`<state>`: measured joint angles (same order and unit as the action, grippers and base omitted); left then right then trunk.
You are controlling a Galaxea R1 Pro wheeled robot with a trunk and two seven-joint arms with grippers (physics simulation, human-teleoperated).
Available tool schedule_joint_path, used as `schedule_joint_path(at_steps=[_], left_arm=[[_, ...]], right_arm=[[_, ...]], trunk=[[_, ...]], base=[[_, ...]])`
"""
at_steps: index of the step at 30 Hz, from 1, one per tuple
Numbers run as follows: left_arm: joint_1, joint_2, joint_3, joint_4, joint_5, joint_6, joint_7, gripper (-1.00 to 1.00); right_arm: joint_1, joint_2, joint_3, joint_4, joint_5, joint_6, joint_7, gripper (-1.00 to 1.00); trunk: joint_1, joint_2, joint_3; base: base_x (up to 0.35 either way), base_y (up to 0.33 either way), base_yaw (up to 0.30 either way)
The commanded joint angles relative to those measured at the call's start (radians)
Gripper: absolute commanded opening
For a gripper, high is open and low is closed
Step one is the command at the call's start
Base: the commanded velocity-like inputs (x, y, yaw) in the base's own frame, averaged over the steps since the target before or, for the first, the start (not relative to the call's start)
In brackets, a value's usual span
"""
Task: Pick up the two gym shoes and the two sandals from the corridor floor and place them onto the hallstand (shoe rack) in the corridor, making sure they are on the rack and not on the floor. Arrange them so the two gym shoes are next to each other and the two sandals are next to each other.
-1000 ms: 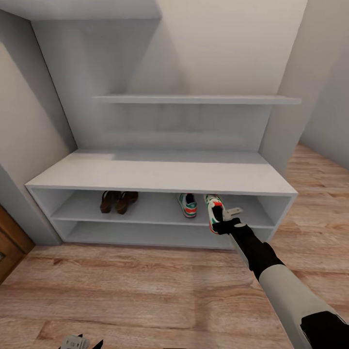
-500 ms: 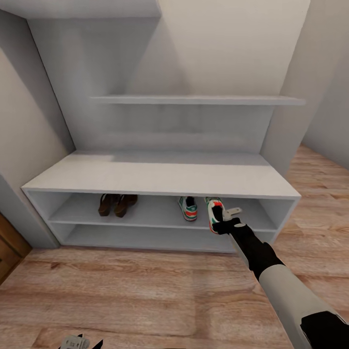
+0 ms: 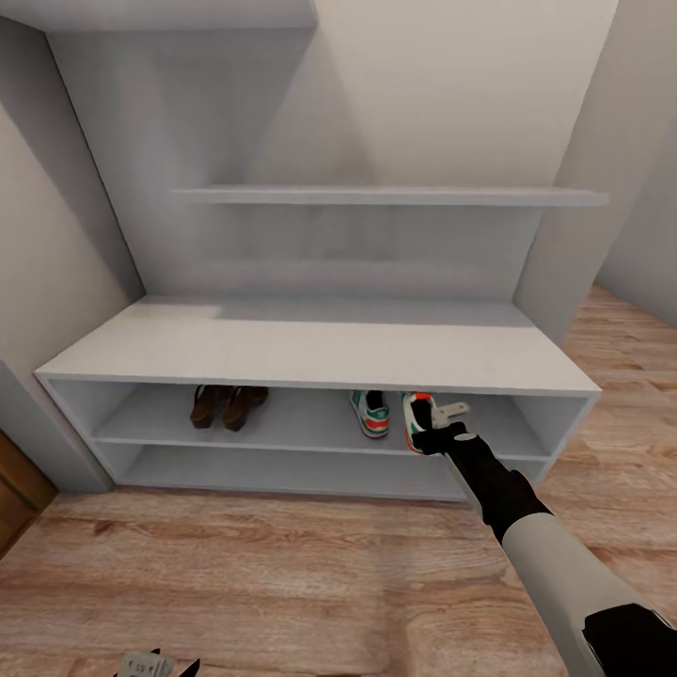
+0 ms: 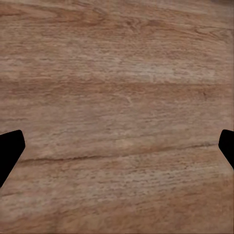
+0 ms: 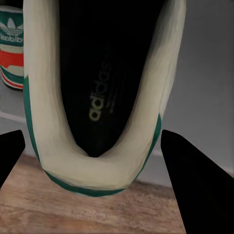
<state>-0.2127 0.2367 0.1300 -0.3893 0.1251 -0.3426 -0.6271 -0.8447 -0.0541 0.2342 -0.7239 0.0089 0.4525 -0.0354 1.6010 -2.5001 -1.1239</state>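
Since the earlier head pictures the whole scene has slid and the long low white open-fronted hallstand (image 3: 310,353) spreads wider across the frame, so the camera has shifted; the sandals and the left gym shoe keep their places on the shelf and the right arm keeps its pose.

Head view: two dark-brown leather sandals (image 3: 227,405) stand side by side, touching, on the upper shelf toward the hallstand's left end. Toward its right end a white gym shoe with teal stripes and a red-orange heel (image 3: 369,413) stands on the same shelf. Just beside it, a small gap apart, the second white and teal gym shoe (image 3: 411,421) sits at the shelf's front edge with the right gripper (image 3: 440,425) at its heel. From here I cannot tell whether those fingers press the shoe. A thin grey floating wall shelf (image 3: 385,196) hangs above. Light brown wood-plank floor (image 3: 282,574) lies in front, and the left gripper (image 3: 155,667) peeks in at the bottom edge.

Left wrist view: both dark fingertips (image 4: 9,151) stand wide apart over bare floor planks.

Right wrist view: the near shoe's dark opening and white collar (image 5: 97,97) sit between two spread dark fingers (image 5: 195,185); contact is unclear. The other gym shoe (image 5: 12,48) stands alongside.
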Motion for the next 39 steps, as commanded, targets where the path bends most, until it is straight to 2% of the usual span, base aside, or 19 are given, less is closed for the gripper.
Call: schedule_joint_path(at_steps=[1, 23, 25, 29, 39], left_arm=[[-0.001, 0.000, 0.003, 0.001, 0.006, 0.002, -0.009, 1.00], [-0.001, 0.000, 0.003, 0.001, 0.007, 0.001, -0.010, 1.00], [-0.001, 0.000, 0.003, 0.001, 0.007, 0.001, -0.010, 1.00], [-0.001, 0.000, 0.003, 0.001, 0.007, 0.001, -0.010, 1.00], [-0.001, 0.001, 0.003, 0.001, 0.007, 0.001, -0.010, 1.00]], right_arm=[[-0.001, -0.001, 0.005, -0.002, 0.001, 0.006, -0.003, -1.00], [-0.001, -0.001, 0.004, 0.000, 0.001, 0.006, -0.003, -1.00], [-0.001, -0.001, 0.004, 0.000, 0.001, 0.006, -0.003, -1.00], [-0.001, -0.001, 0.004, 0.000, 0.001, 0.006, -0.003, -1.00], [-0.001, -0.001, 0.004, 0.000, 0.001, 0.006, -0.003, -1.00]], trunk=[[0.000, 0.000, -0.001], [0.000, 0.000, -0.002], [0.000, 0.000, -0.003], [0.002, -0.001, -0.024], [0.002, -0.001, -0.026]], base=[[0.057, 0.029, 0.000], [0.040, 0.022, 0.000], [0.001, 0.000, 0.000], [0.000, 0.000, 0.000], [0.000, 0.000, 0.000]])
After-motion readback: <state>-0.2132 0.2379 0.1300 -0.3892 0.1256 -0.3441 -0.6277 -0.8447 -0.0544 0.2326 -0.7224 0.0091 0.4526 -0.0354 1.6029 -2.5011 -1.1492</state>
